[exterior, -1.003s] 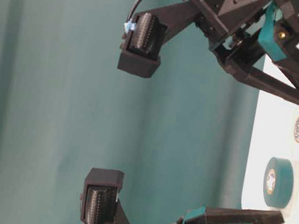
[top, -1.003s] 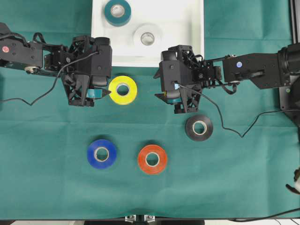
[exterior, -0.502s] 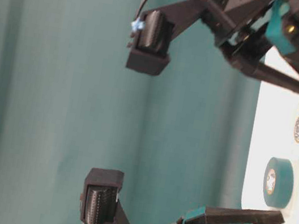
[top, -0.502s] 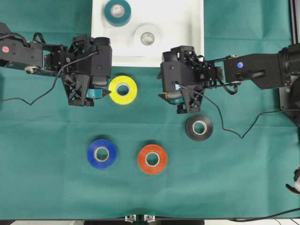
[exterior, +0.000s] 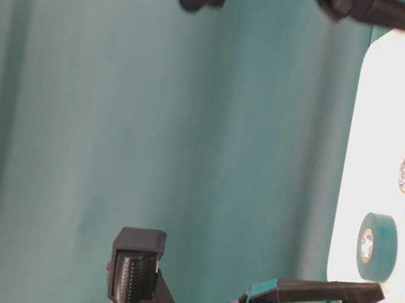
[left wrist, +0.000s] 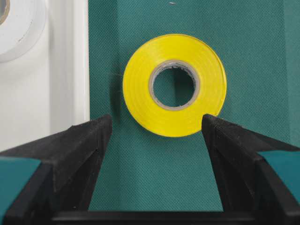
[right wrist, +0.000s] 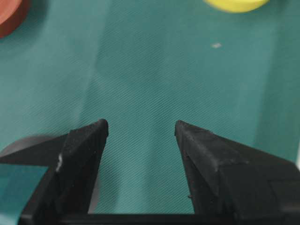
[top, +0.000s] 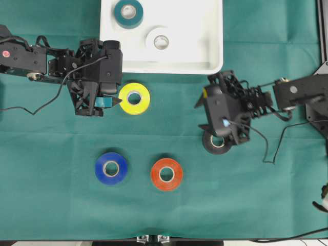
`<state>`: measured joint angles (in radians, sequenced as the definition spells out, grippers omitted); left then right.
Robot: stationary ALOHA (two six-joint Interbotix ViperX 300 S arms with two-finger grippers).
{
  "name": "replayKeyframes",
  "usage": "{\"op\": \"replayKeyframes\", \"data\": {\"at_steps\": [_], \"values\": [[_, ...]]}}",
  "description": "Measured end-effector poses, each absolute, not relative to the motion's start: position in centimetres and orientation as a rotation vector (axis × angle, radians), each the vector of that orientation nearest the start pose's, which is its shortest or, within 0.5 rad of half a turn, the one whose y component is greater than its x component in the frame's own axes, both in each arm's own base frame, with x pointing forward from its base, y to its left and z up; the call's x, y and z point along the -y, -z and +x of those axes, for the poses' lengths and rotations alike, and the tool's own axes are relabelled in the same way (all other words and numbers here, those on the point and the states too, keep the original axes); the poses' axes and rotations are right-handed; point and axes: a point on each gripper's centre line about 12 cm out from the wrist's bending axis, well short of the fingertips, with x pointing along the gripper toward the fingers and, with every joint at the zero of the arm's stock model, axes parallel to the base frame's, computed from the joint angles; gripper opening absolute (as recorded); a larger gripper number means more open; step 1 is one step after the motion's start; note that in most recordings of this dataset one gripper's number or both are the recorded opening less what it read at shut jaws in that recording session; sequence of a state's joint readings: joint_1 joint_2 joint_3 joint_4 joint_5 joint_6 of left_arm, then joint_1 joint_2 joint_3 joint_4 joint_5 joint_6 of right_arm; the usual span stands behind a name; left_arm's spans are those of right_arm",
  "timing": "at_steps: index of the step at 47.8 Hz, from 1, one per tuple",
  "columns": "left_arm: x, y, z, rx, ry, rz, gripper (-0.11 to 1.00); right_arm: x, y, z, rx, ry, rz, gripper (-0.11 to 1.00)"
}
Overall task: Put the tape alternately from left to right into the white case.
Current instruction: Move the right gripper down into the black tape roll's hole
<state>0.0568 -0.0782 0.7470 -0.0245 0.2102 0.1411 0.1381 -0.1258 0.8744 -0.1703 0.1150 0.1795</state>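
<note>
We hold our left tool (left wrist: 154, 126) spread wide and empty just short of the yellow roll (top: 134, 98), which lies by the near rim of the white case (top: 205, 31) at the counter's far edge, where the teal roll (top: 128, 13) and white roll (top: 161, 40) already lie. A second ago our right tool (right wrist: 140, 129) hung beside the case; it has since swung out over the black roll (top: 215, 144), open and empty, presumably for its turn.
</note>
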Motion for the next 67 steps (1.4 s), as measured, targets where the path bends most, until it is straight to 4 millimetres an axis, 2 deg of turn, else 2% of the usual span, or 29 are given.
{"op": "replayKeyframes", "data": {"at_steps": [19, 44, 67], "values": [[-1.9, -15.4, 34.7, -0.871, -0.014, 0.045, 0.92, -6.2, -12.8, 30.0, -0.896, -0.160, -0.066, 0.67], [-1.4, -15.5, 34.7, -0.869, -0.009, 0.035, 0.92, -6.0, -11.6, 28.5, -1.000, -0.093, 0.021, 0.67], [-1.4, -15.5, 34.8, -0.864, -0.009, 0.035, 0.92, -6.1, -10.3, 28.6, -1.025, -0.087, 0.033, 0.67]]}}
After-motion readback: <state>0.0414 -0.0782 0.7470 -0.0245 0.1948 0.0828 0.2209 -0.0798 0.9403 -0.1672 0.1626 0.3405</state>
